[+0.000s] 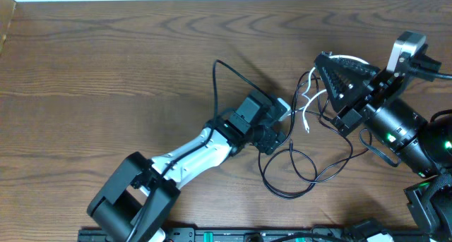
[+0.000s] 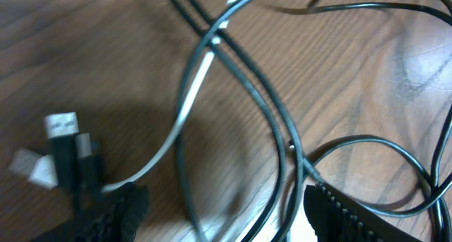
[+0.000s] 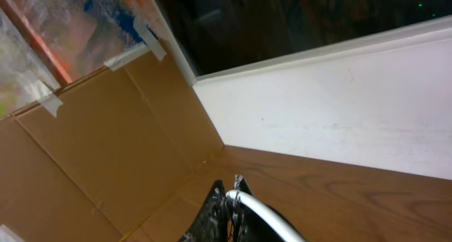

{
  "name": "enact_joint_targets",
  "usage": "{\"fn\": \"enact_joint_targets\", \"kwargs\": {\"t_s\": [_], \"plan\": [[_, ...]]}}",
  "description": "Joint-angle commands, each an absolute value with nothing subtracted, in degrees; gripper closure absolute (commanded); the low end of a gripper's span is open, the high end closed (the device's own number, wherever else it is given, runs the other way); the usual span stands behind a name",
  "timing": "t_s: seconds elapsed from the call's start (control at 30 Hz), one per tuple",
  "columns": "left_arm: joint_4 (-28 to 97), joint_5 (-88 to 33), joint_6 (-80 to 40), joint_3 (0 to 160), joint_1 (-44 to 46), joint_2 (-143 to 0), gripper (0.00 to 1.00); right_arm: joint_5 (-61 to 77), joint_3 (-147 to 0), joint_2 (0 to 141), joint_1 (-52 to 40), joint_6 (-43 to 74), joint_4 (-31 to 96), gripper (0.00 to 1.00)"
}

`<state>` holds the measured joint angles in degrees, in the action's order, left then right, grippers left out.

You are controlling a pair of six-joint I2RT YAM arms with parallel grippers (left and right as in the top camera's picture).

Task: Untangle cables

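Note:
A tangle of thin black cables (image 1: pixel 291 173) and a shorter white cable (image 1: pixel 304 109) lies at the table's middle right. My left gripper (image 1: pixel 282 124) sits low over the tangle's left side. In the left wrist view the left gripper (image 2: pixel 222 200) is open, with black cables (image 2: pixel 279 129) running between its fingers. The white cable (image 2: pixel 185 101) ends by the left finger (image 2: pixel 116 214), and USB plugs (image 2: pixel 61 125) lie just beyond it. My right gripper (image 1: pixel 322 58) is raised at the right, shut on a white cable (image 1: pixel 347 58). The right wrist view shows this gripper (image 3: pixel 232 189) pinching the cable (image 3: pixel 272 219).
A cardboard wall (image 3: pixel 85 164) stands along the table's left side and a white wall (image 3: pixel 339 115) along its far edge. Thick black leads (image 1: pixel 378 154) hang near the right arm's base. A dark rail (image 1: pixel 247 235) runs along the front edge.

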<state>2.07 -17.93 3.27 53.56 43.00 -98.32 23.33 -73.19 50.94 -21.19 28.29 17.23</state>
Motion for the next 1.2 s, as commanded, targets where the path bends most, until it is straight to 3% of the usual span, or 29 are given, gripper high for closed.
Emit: {"fn": "enact_joint_targets", "kwargs": {"t_s": [0.0,0.23,0.87,0.97,1.17], "plan": [[0.2,-17.5,3.8,53.6,45.0,-100.5,0.25,24.0,-73.8,50.6,-20.7,29.1,17.0,0.99],[-2.0,-17.4,1.6,53.6,47.2,-103.0,0.25,24.0,-73.8,50.6,-20.7,29.1,17.5,0.99],[-2.1,-17.3,-0.4,52.8,48.4,-109.0,0.39,24.4,-73.8,50.6,-20.7,29.1,19.1,0.99],[-2.5,-17.3,-1.8,52.8,48.4,-110.8,0.48,24.4,-73.8,50.6,-20.7,29.1,19.1,0.99],[-2.7,-17.3,-1.8,52.9,48.2,-110.3,0.92,22.1,-73.8,50.6,-20.7,27.9,19.9,0.99]]}}
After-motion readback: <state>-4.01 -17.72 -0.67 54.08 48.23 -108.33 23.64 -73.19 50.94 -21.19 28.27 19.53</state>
